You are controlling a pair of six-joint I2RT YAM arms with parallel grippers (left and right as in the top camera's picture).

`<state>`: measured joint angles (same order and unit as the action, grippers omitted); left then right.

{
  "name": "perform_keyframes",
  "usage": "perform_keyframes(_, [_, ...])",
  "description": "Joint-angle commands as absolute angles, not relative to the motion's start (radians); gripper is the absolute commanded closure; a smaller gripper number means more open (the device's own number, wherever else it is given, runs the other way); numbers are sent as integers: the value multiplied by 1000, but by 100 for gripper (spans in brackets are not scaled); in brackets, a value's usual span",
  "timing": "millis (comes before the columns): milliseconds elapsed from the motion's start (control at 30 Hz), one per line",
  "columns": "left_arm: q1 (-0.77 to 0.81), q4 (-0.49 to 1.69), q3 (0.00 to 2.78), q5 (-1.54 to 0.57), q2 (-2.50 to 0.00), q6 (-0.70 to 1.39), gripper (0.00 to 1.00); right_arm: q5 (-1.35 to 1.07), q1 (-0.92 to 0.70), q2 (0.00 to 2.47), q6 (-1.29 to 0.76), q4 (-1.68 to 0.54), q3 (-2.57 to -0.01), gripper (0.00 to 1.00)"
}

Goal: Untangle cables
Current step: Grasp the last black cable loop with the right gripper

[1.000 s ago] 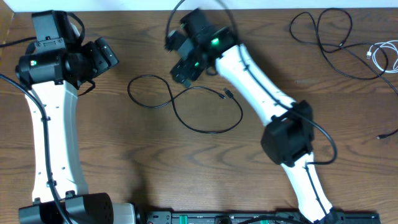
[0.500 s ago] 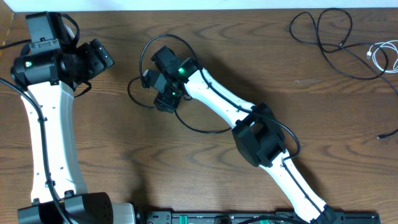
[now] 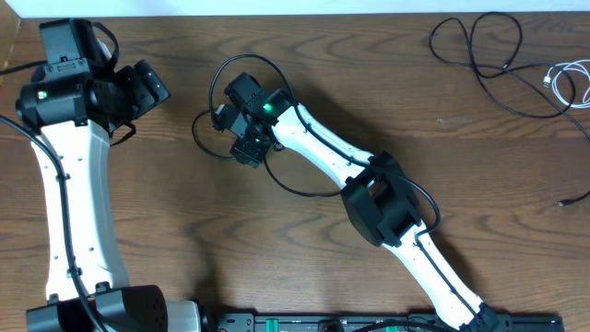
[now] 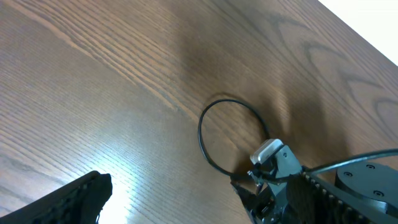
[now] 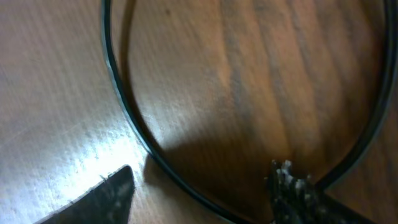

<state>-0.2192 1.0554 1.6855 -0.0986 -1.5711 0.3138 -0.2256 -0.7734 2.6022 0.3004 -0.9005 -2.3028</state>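
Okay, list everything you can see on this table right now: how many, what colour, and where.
table: one, brown wood, under everything
black cable: one, black, looped left of the table's centre, under the right gripper
black cable tangle: one bunch, black, far right corner; number of strands unclear
white cable: one, white, right edge, beside the tangle
black plug end: one, black, right edge, nearer the robot; cannot tell which cable it belongs to
left gripper: one, black, far left, open, holding nothing
right gripper: one, black, open, low over the loop, a strand between its fingers

Dark wood-grain table (image 3: 184, 231); white strip (image 3: 369, 5) along far edge; black rail (image 3: 304, 325) at near edge.
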Motion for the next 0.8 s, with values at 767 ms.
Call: perform_keyframes(767, [-222, 1062, 1687, -93, -1581, 304, 4, -101, -760, 2555, 260, -960, -2228, 23])
